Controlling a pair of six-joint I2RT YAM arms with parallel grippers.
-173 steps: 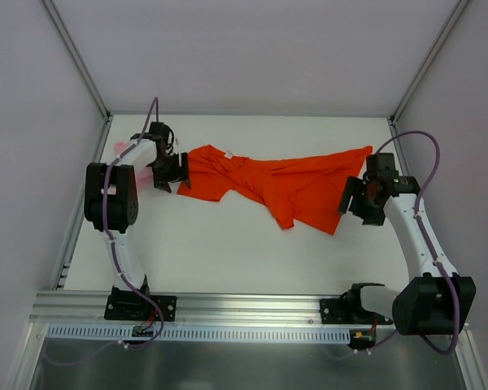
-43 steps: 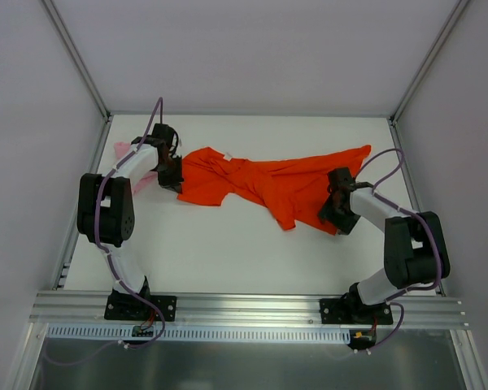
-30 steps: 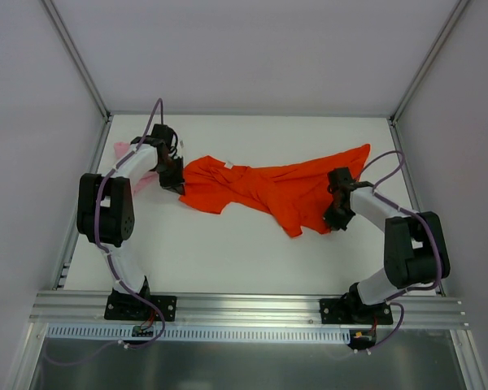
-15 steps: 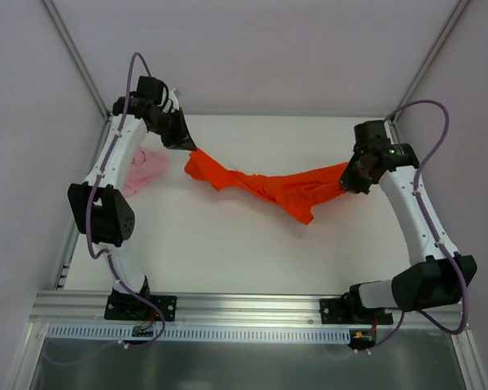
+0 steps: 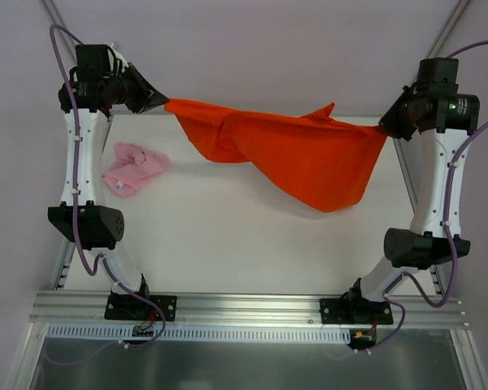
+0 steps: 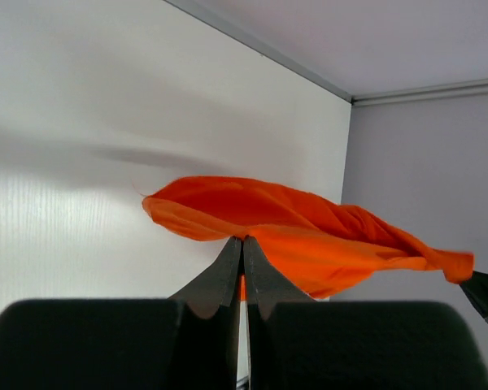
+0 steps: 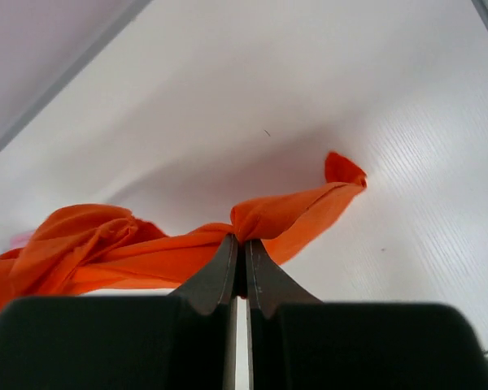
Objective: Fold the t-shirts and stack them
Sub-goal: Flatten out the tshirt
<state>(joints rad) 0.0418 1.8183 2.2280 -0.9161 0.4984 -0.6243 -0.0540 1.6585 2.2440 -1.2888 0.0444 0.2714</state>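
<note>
Right gripper (image 7: pixel 240 246) pinched tight on a bunched fold of the orange-red t-shirt (image 7: pixel 130 248), fingertips pressed together with cloth squeezed between. Hanging clear above the white worktop (image 7: pixel 374 97), soft shadow underneath. Trailing off in twisted folds toward the lower left and out of frame. One little pointed corner poking up just right of the grip. Grey rail (image 7: pixel 65 79) running diagonally along the worktop's far edge, top left.
</note>
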